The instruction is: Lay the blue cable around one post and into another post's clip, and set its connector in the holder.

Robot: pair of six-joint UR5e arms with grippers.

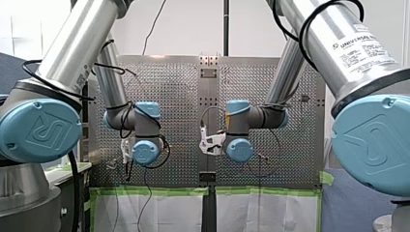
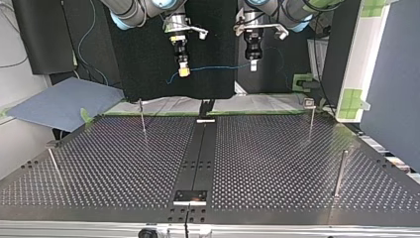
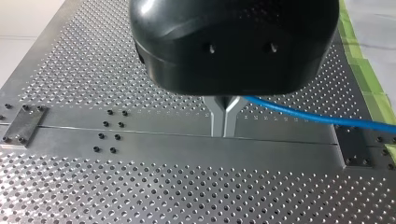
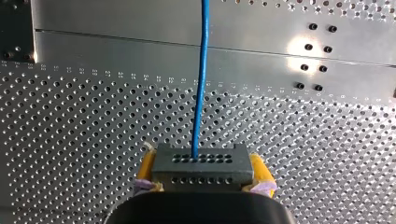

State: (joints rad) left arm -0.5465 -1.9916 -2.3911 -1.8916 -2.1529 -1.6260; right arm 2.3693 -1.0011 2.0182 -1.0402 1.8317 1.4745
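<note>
The blue cable (image 2: 218, 67) hangs in the air between my two grippers, high above the perforated table (image 2: 277, 163). My right gripper (image 2: 183, 71), at the top view's left, is shut on the grey connector (image 4: 203, 167), which sits between its yellow pads (image 4: 145, 169). From the connector the cable (image 4: 201, 79) runs straight ahead. My left gripper (image 2: 253, 64), at the top view's right, is shut on the cable. Its metal fingers (image 3: 224, 123) are pressed together, and the cable (image 3: 303, 114) leaves beside them. A black holder (image 2: 205, 106) stands at the table's far middle.
Thin upright posts stand on the table: one (image 2: 142, 116) at the far left of the top view, one with a clip on top (image 2: 310, 116) at the far right, one (image 2: 340, 173) at the near right and one (image 2: 54, 163) at the near left. A smooth metal strip (image 2: 200, 153) runs down the middle.
</note>
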